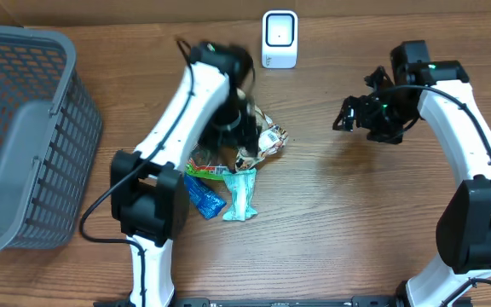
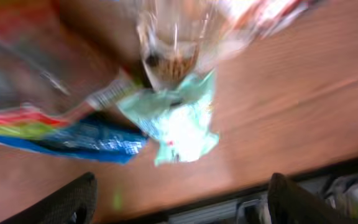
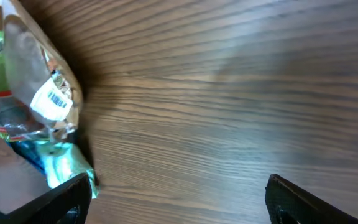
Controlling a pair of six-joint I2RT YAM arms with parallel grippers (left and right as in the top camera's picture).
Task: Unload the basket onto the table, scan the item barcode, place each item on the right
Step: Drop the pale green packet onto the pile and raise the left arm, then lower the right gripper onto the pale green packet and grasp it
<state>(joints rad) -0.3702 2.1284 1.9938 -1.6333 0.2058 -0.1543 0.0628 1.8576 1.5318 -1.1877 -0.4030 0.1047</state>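
Note:
Several snack packets lie in a pile (image 1: pixel 228 175) at the table's middle. A silvery packet (image 1: pixel 271 138) lies on its right side, and its white barcode label (image 3: pixel 53 102) shows in the right wrist view. A mint-green packet (image 2: pixel 182 121) and a blue one (image 2: pixel 95 142) lie lower in the pile. My left gripper (image 1: pixel 245 141) hangs over the pile, open (image 2: pixel 182 186), with nothing between its fingers; its view is blurred. Off to the right of the pile, my right gripper (image 1: pixel 343 115) is open over bare wood (image 3: pixel 179 193). The white scanner (image 1: pixel 280 38) stands at the back.
A grey mesh basket (image 1: pixel 24 136) fills the left side of the table. Bare wood lies between the pile and the right arm (image 1: pixel 459 111). The table's front edge shows in the left wrist view.

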